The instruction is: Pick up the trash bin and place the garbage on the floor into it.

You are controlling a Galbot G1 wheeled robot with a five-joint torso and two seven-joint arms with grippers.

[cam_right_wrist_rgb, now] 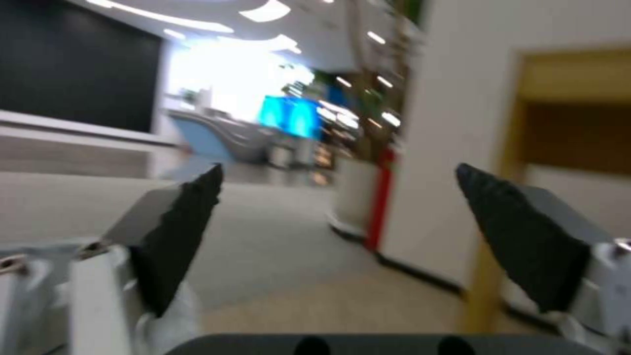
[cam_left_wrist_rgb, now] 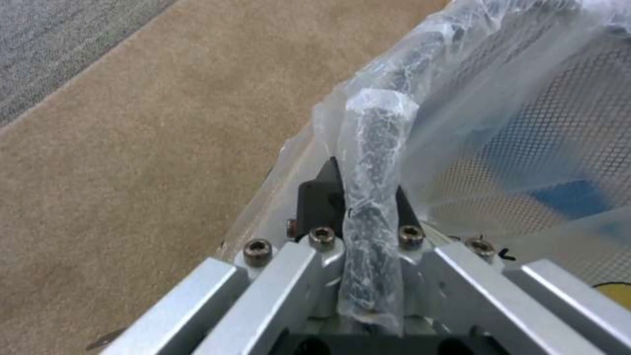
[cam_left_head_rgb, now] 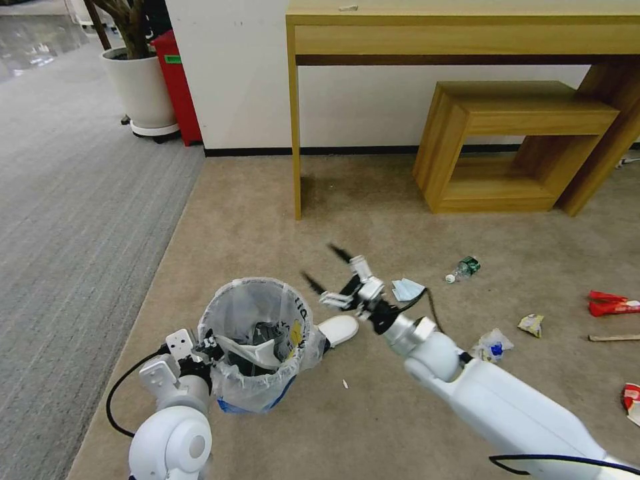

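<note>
Gripping the trash bin [cam_left_head_rgb: 257, 347] rim with left gripper [cam_left_head_rgb: 208, 347]; right gripper [cam_left_head_rgb: 325, 268] spread wide above slipper [cam_left_head_rgb: 339, 328], mask [cam_left_head_rgb: 407, 289] beside.

We seem to be in an office or lobby. Beyond our right hand [cam_left_head_rgb: 328, 270] stands a long light-wood surface [cam_left_head_rgb: 460, 30] against a white wall [cam_left_head_rgb: 240, 73], with a boxy wooden stool [cam_left_head_rgb: 513, 143] tucked beneath it. Beige carpet [cam_left_head_rgb: 267, 220] lies under the hand and meets grey ribbed carpet [cam_left_head_rgb: 73, 193] out past our left hand [cam_left_head_rgb: 200, 348]. Farther off that way sit a potted tree [cam_left_head_rgb: 137, 80] and a red cabinet [cam_left_head_rgb: 179, 87] (the right wrist view shows ceiling strip lights [cam_right_wrist_rgb: 266, 11] and a glowing blue screen [cam_right_wrist_rgb: 289, 116]).
</note>
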